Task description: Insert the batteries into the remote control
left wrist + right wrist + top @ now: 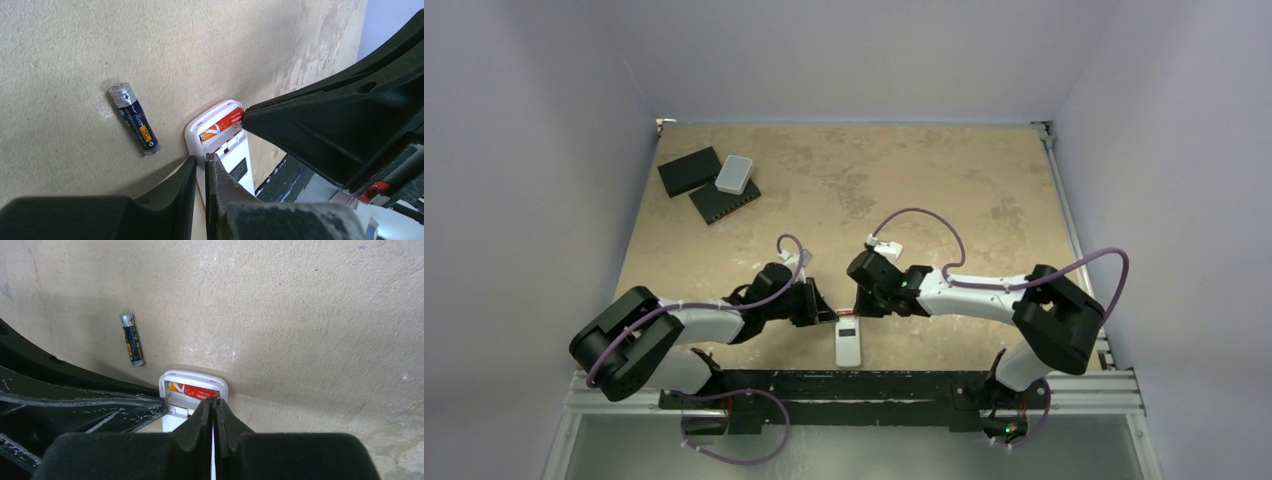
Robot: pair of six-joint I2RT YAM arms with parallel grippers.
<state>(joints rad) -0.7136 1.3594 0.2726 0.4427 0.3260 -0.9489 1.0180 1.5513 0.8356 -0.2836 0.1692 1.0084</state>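
Note:
The white remote control (848,347) lies back up near the table's front edge, its battery bay open at the far end. It shows in the left wrist view (235,165) and the right wrist view (192,377). The reddish-orange battery (222,127) (192,391) lies in the bay. The dark battery (134,119) (132,339) lies loose on the table beside the remote. My left gripper (826,312) (201,159) is shut to a thin gap, tips at the remote's left edge. My right gripper (864,305) (214,402) is shut, tips on the orange battery's end.
Two flat black slabs (689,170) (724,203) and a light grey rounded box (735,174) sit at the far left. A black rail (874,385) runs along the table's near edge, just in front of the remote. Purple cables loop over both arms.

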